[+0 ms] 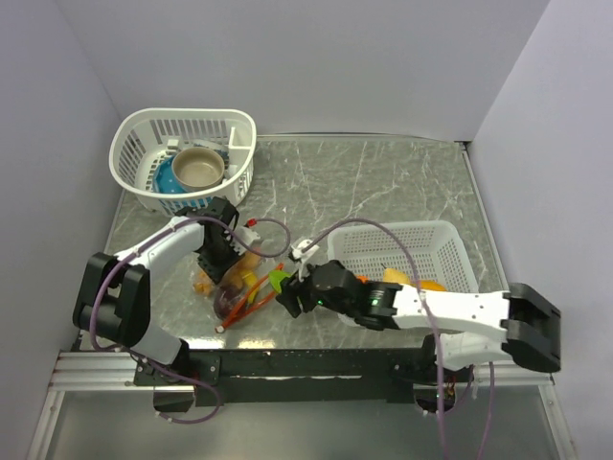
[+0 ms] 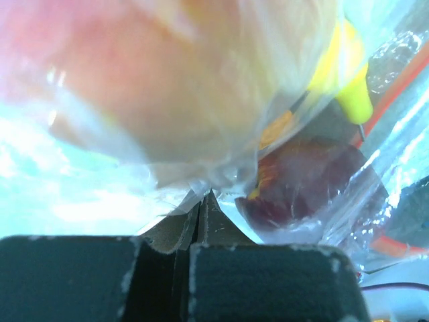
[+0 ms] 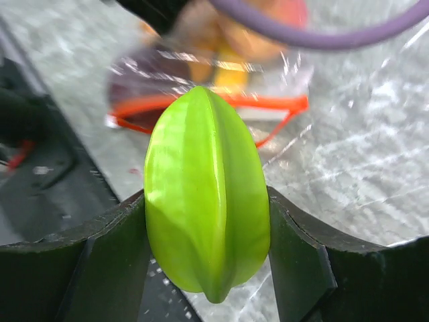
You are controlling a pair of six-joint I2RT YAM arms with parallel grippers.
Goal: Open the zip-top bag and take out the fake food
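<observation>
The clear zip-top bag (image 1: 235, 287) with its orange-red zip strip (image 1: 251, 305) lies near the table's front left, holding peach, yellow and dark red-purple fake food. My left gripper (image 1: 218, 261) is shut on the bag's plastic (image 2: 201, 184); a peach piece (image 2: 154, 80), a yellow piece (image 2: 342, 74) and a dark red piece (image 2: 308, 181) show through it. My right gripper (image 1: 284, 289) is shut on a green ridged fake fruit (image 3: 206, 194), held just outside the bag's open mouth (image 3: 208, 107).
A white mesh basket (image 1: 407, 254) at right holds yellow and orange pieces (image 1: 407, 280). Another white basket (image 1: 182, 158) at the back left holds a tan bowl (image 1: 198, 168) and a blue dish. The table's front edge (image 1: 287, 340) is close below both grippers.
</observation>
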